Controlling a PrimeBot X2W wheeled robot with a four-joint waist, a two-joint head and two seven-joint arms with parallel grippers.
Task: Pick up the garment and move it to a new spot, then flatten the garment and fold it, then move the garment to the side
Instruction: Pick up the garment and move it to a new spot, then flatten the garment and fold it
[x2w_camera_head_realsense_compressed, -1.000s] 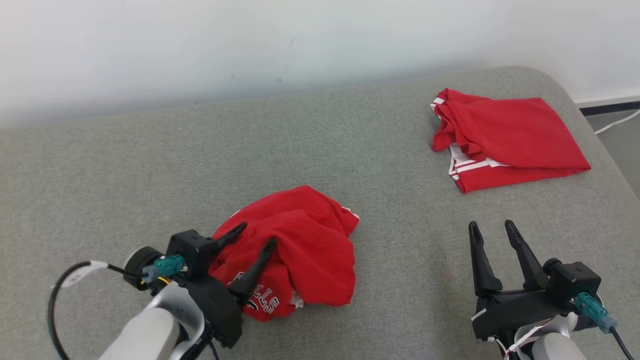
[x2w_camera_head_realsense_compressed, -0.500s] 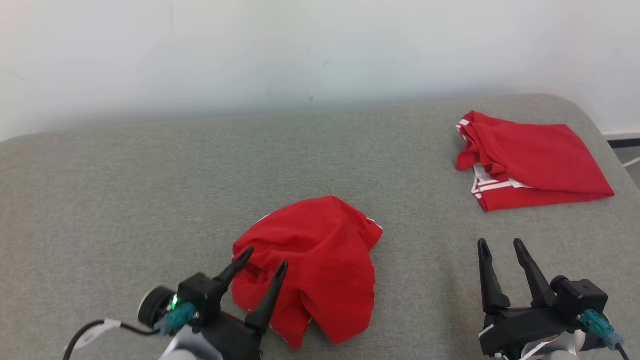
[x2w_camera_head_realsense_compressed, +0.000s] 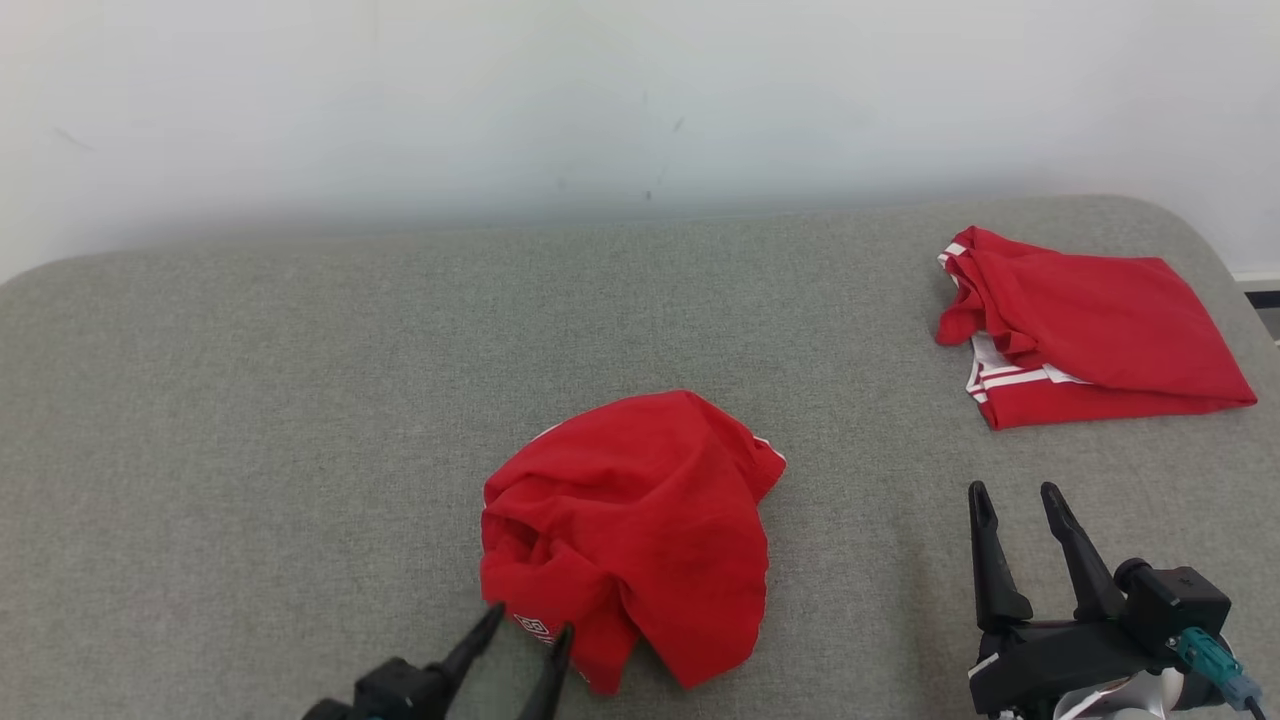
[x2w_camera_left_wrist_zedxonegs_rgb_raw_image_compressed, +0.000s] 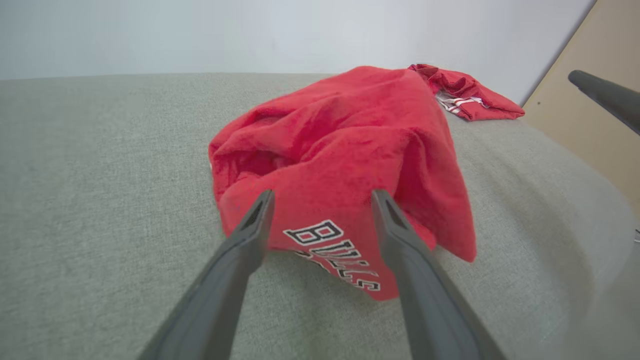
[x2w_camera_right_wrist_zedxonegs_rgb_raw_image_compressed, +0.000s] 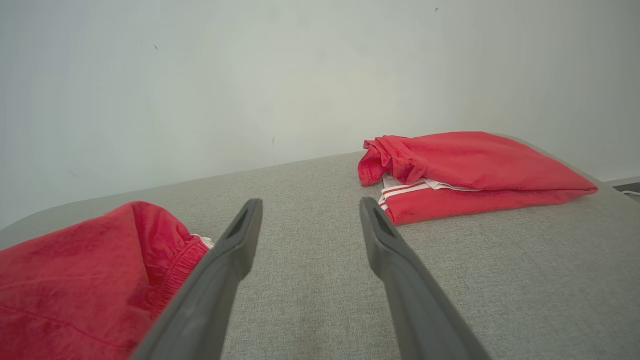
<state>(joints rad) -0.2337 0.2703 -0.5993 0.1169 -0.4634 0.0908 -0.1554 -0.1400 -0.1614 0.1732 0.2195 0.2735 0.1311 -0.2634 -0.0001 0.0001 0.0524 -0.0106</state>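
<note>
The garment (x2w_camera_head_realsense_compressed: 630, 520) is a crumpled red piece with black-and-white lettering, heaped in the middle of the grey padded surface (x2w_camera_head_realsense_compressed: 300, 420). My left gripper (x2w_camera_head_realsense_compressed: 527, 628) is open at the heap's near edge, holding nothing. In the left wrist view the lettered fold of the garment (x2w_camera_left_wrist_zedxonegs_rgb_raw_image_compressed: 345, 165) lies just past the left gripper (x2w_camera_left_wrist_zedxonegs_rgb_raw_image_compressed: 322, 196), whose fingers stand apart. My right gripper (x2w_camera_head_realsense_compressed: 1013, 490) is open and empty, to the right of the heap, over bare fabric. The right wrist view has the garment (x2w_camera_right_wrist_zedxonegs_rgb_raw_image_compressed: 85, 270) at lower left of the right gripper (x2w_camera_right_wrist_zedxonegs_rgb_raw_image_compressed: 311, 202).
A second red garment (x2w_camera_head_realsense_compressed: 1090, 330) with white stripes lies folded at the back right, near the surface's rounded corner; it also shows as the folded garment (x2w_camera_right_wrist_zedxonegs_rgb_raw_image_compressed: 475, 170) ahead of my right gripper. A white wall (x2w_camera_head_realsense_compressed: 600, 100) runs behind. Floor shows past the right edge.
My left gripper has drawn back towards me. The garment has settled into a loose heap. The head camera has shifted. The right gripper stays open.
</note>
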